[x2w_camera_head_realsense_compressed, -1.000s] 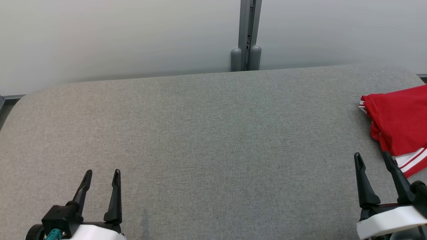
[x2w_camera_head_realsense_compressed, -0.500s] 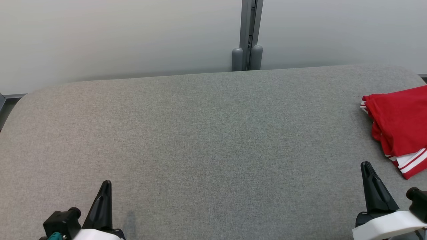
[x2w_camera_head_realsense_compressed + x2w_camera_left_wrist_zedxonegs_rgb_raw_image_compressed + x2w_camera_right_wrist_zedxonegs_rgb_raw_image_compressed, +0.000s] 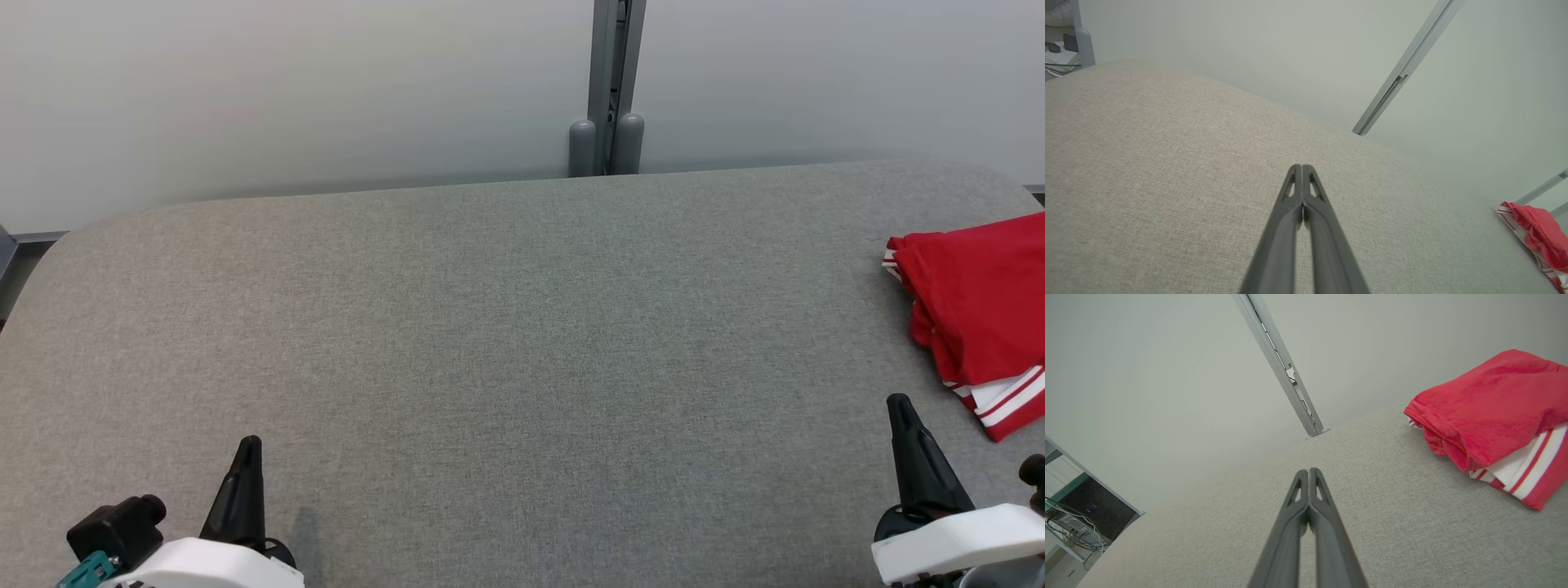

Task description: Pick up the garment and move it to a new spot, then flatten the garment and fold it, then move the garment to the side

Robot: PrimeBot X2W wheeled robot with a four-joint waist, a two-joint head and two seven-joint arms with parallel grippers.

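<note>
The garment (image 3: 976,314) is red with white stripes and lies folded at the right edge of the grey table (image 3: 506,327). It also appears at the right in the right wrist view as the garment (image 3: 1490,412), and at the far lower right in the left wrist view as the garment (image 3: 1539,234). My left gripper (image 3: 247,447) sits low at the near left, fingers pressed together and holding nothing; the same gripper (image 3: 1301,168) points over bare cloth. My right gripper (image 3: 900,405) is shut and empty, just left of and nearer than the garment; its tips (image 3: 1308,472) stay apart from the fabric.
A grey post (image 3: 606,82) with two rounded feet stands against the pale wall behind the table's far edge. A shelf with cables (image 3: 1073,522) is off the table's left end. The table's corners are rounded.
Both grippers have gone from open to shut and have sunk a little. The right one is still beside the garment. The garment lies where it was.
</note>
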